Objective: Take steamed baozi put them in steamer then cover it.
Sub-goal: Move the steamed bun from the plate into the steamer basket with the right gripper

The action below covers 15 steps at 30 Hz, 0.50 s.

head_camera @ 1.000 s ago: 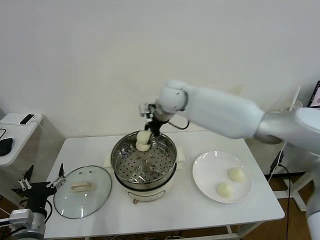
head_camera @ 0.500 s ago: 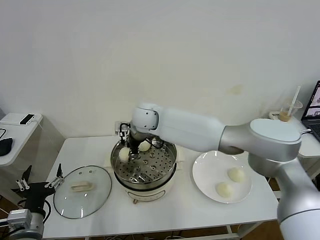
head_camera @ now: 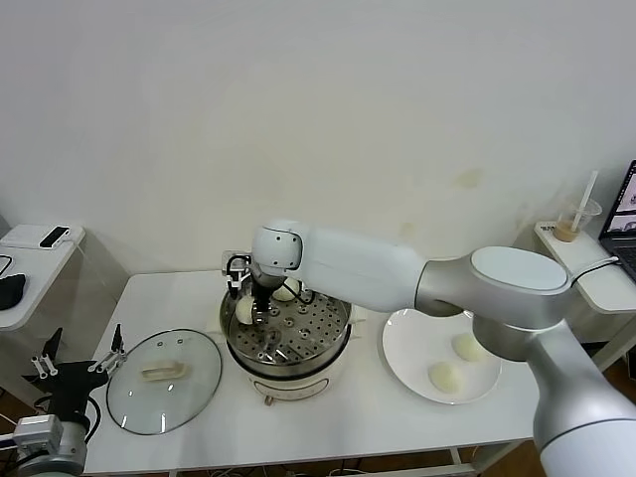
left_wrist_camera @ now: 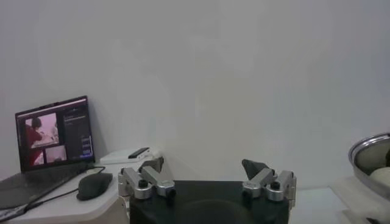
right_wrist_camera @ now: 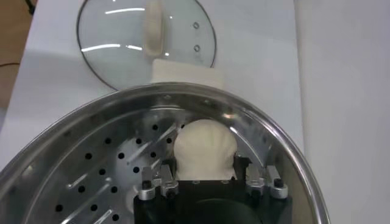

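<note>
The steamer (head_camera: 336, 343) stands mid-table, its perforated tray showing. My right gripper (head_camera: 254, 301) reaches into its left side and is shut on a steamed baozi (head_camera: 243, 310), low over the tray. In the right wrist view the bun (right_wrist_camera: 204, 146) sits between the fingers of that gripper (right_wrist_camera: 204, 169), close to the steamer rim (right_wrist_camera: 286, 146). A second baozi (head_camera: 286, 291) lies at the tray's back. Two more baozi (head_camera: 469, 347) (head_camera: 446, 376) lie on the white plate (head_camera: 407, 343). The glass cover (head_camera: 164, 381) lies flat on the table, left of the steamer. My left gripper (head_camera: 78, 366) is open, parked off the table's left front corner.
The right arm spans from the right across the plate and the steamer's back. A side table (head_camera: 25, 260) with a phone stands at far left. A cup with a straw (head_camera: 574, 224) stands on a shelf at far right. The left wrist view shows the open left gripper (left_wrist_camera: 204, 171), a laptop (left_wrist_camera: 52, 131) and a mouse (left_wrist_camera: 94, 184).
My right gripper has carried the baozi from above the steamer's back rim leftward and down onto the left side of the tray. The left arm has not moved.
</note>
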Motion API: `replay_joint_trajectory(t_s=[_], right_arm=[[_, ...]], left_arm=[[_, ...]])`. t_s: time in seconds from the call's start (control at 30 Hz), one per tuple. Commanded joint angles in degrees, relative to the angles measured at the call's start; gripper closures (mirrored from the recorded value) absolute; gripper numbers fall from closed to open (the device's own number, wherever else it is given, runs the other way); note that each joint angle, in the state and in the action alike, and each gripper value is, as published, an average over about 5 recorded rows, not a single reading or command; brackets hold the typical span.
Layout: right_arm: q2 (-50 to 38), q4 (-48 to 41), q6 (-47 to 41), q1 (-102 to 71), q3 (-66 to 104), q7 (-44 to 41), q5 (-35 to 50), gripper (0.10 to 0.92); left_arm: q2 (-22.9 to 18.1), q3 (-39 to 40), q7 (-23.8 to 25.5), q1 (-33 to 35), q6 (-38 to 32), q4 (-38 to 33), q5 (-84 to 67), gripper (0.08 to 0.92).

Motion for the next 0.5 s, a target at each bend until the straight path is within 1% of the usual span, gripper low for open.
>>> replay_joint_trajectory(t_s=[0.03,0.27,0.37,0.5], right_arm=[[0.7,-0.3,-0.7,-0.4,-0.1,0.5,-0.1,0.413],[-2.5,2.7,0.2,1.5,0.6,-2.7,-1.3,0.237],[-4.9,4.3,1.9,3.8,1.3,-6.6,-3.6,0.208],[-9.2,7.0,5.5,8.5,2.7,-12.8,-6.1,0.203]], left_arm=[[0.0,0.1,0.0,0.0,0.0,0.0,0.0,0.177],[-0.1,0.2,0.0,-0.1,0.1,-0.2,0.0,0.177],[0.1,0.2,0.0,-0.2,0.1,-0.3,-0.1,0.177],[0.5,0.1,0.0,-0.2,0.2,-0.2,-0.2,0.177]])
